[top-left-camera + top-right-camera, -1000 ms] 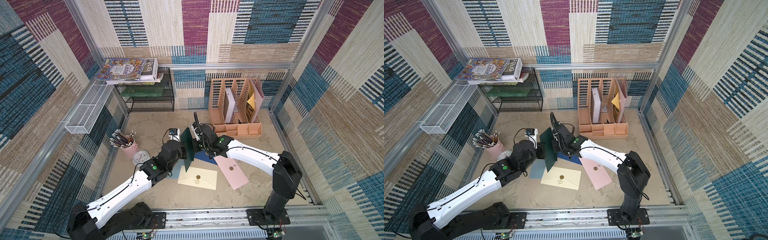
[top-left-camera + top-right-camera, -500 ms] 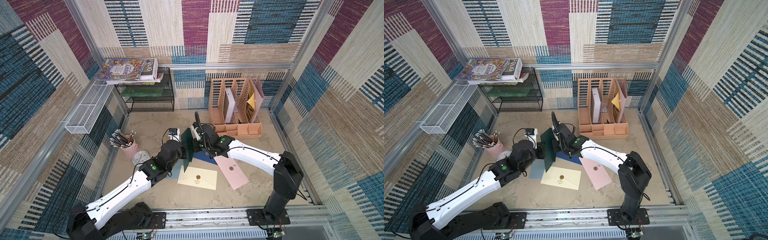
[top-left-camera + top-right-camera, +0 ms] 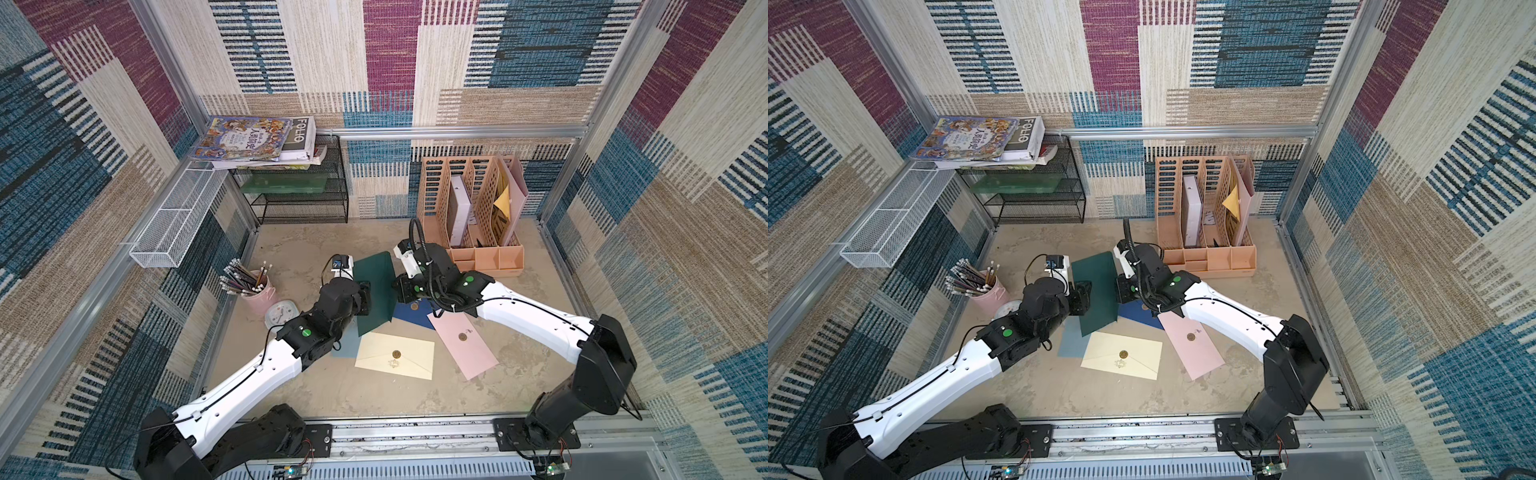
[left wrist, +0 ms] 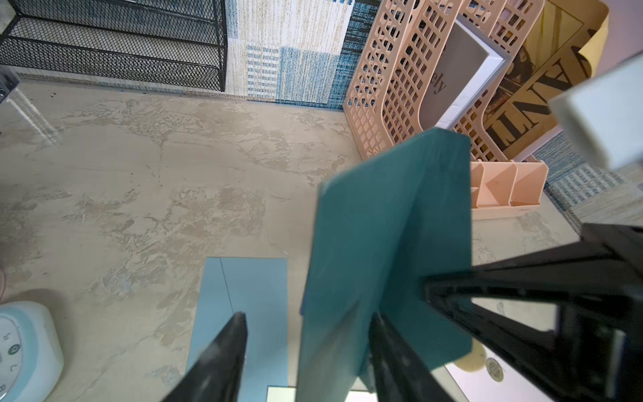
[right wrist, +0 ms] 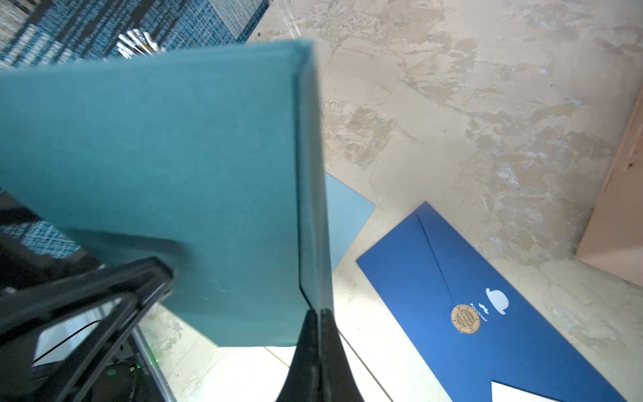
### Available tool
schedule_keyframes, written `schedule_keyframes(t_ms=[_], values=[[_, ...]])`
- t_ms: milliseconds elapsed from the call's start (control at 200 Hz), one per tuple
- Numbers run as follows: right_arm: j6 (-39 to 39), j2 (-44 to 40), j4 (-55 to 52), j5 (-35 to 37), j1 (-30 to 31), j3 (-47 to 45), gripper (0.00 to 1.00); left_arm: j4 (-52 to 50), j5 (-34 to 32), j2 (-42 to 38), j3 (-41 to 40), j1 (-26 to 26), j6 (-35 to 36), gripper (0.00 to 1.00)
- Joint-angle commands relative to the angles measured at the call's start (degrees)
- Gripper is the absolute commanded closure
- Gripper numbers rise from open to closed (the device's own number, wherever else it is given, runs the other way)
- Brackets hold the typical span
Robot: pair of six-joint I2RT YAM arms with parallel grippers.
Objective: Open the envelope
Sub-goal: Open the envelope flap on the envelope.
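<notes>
- Dark green envelope [image 3: 374, 291] held upright above the worktop [image 3: 299, 257], between the two arms, in both top views [image 3: 1096, 291].
- Right gripper [image 5: 318, 320]: fingers closed, pinching the envelope's edge; the wrist view shows the paper going straight in between the two black tips.
- Left gripper [image 4: 308, 330]: fingers apart, one on each side of the envelope's lower edge; the right-hand finger [image 4: 386, 348] sits against the paper, the other finger [image 4: 226, 348] is clear of it. No real grip seen.
- Envelope's flap state: cannot tell, only flat green faces and a fold line visible.
- Flat on the worktop below: light blue envelope [image 3: 345, 345], cream envelope [image 3: 395, 357] with a gold seal, dark blue envelope [image 5: 487, 313] with a gold seal, pink envelope [image 3: 465, 345] with a seal.
- Cream one overlaps the light blue one; pink one overlaps the dark blue one.
- Orange file rack [image 3: 473, 216] behind the right arm, black mesh shelf [image 3: 299, 199] at back left with books [image 3: 253, 139] on top.
- Pink pencil cup [image 3: 253, 291] and small clock [image 3: 282, 312] beside the left arm.
</notes>
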Motion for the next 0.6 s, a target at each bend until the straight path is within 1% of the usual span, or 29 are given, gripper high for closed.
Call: schedule_keyframes(t_ms=[0, 135, 295, 486, 596], values=[[-0.1, -1.2, 2.5, -6.6, -0.5, -0.9, 1.00, 0.7, 0.5, 0.8, 0.2, 0.7, 0.8, 0.34], [0.6, -2.9, 5.9, -12.6, -1.7, -3.4, 1.00, 0.6, 1.1, 2.3, 1.1, 1.4, 0.8, 0.33], [3.3, -5.4, 11.5, -21.1, -4.0, -7.3, 1.00, 0.3, 1.1, 3.3, 1.5, 2.0, 0.9, 0.33], [8.4, -7.8, 19.4, -31.4, -7.1, -12.4, 1.00, 1.6, 1.3, 3.0, 0.1, 2.5, 0.3, 0.33], [12.2, -8.3, 25.8, -36.7, -8.1, -14.7, 1.00, 2.0, 2.2, 3.7, 0.0, 2.7, 0.1, 0.33]])
